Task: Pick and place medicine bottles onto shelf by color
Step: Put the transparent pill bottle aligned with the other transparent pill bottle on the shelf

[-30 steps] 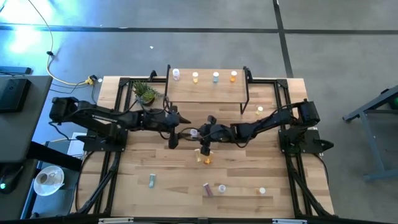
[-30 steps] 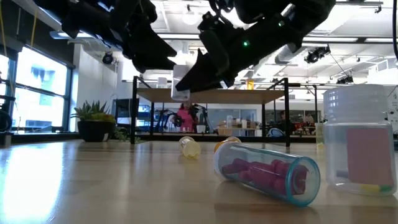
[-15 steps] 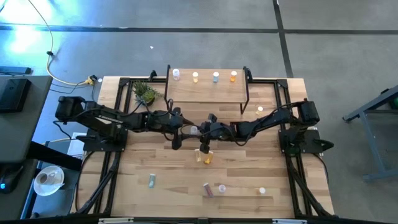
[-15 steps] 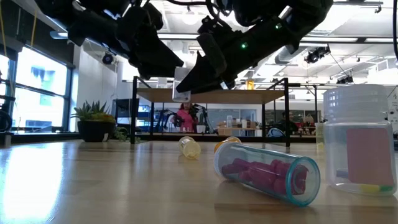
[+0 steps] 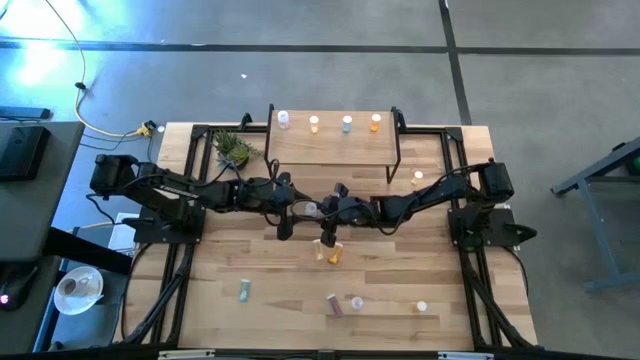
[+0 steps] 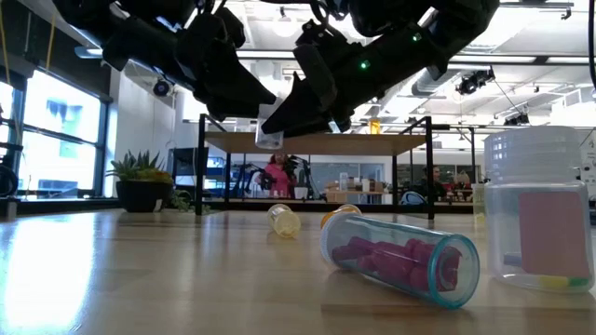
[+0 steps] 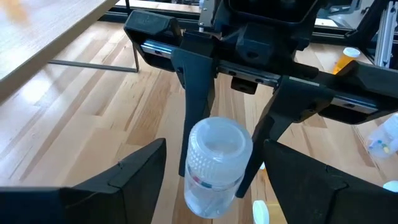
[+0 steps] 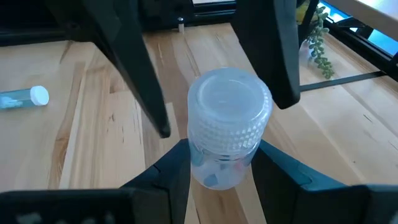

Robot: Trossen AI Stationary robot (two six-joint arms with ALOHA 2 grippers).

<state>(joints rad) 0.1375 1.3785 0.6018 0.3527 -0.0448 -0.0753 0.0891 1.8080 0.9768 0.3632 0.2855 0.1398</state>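
Clear plastic bottle (image 8: 227, 127), light and slick, sat pinched in the right gripper (image 8: 217, 163) while the left gripper (image 7: 214, 165) gaped around its ribbed cap.

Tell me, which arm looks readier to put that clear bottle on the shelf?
The left. The right hand grips the clear bottle, but the left hand is open around it for a handover, and the clear bottles' spot sits at the shelf's left end.

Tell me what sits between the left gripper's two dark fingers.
A clear white-capped medicine bottle, clamped by the right gripper, sits between the open left gripper fingers, per both wrist views.
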